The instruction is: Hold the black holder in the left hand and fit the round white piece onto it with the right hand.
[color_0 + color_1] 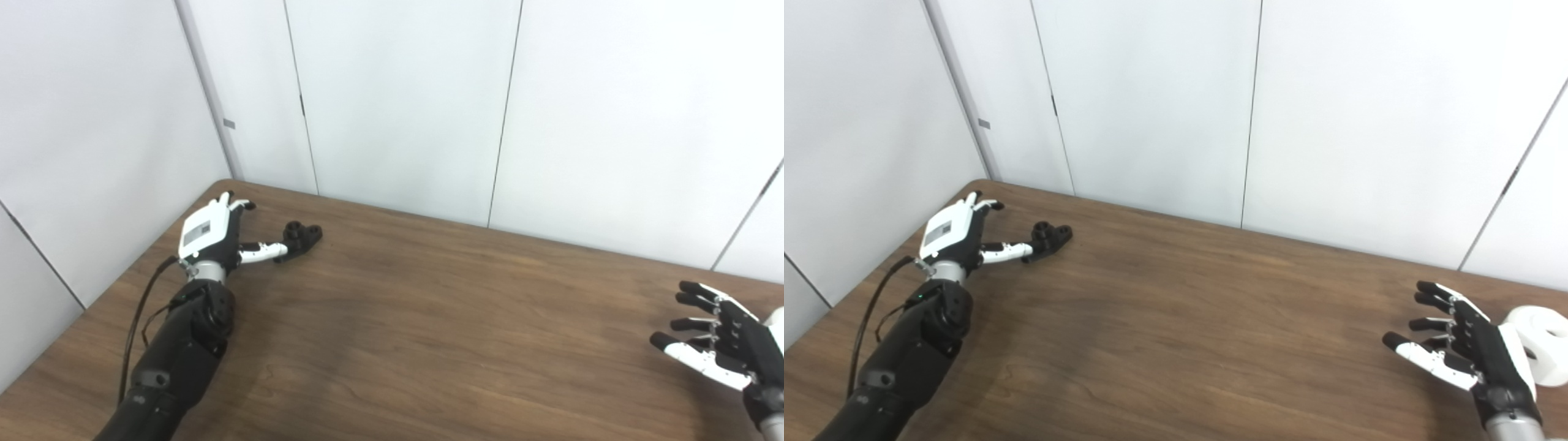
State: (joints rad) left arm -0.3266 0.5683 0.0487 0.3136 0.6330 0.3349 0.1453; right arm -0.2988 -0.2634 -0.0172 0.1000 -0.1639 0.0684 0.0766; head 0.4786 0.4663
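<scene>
Two hands in view, both empty. Left hand point(208, 236) sits at the far left corner of the table point(429, 318), back of hand up, fingers spread apart; its thumb reaches right toward the black holder point(300, 236), tip just beside or touching the holder's near-left edge, contact not resolvable. Nothing is gripped. Black forearm runs from the bottom left edge up to this hand, with a dark cable point(138, 324) looped along its left side.

Right hand point(1464, 352) is at the near right of the table, palm turned leftward, fingers extended and well spread, holding nothing. Whether it rests on the wood or hovers just above cannot be told.

Black holder lies on the table surface near the far left corner, just right of the left hand, with round bosses on its top side.

Round white piece point(1540, 343) lies on the table at the right edge of the right eye view, directly behind the back of the right hand, partly hidden by it. Holder and white piece are well apart, at opposite ends of the table.

Brown wood-grain tabletop; white panelled wall point(398, 98) behind.
</scene>
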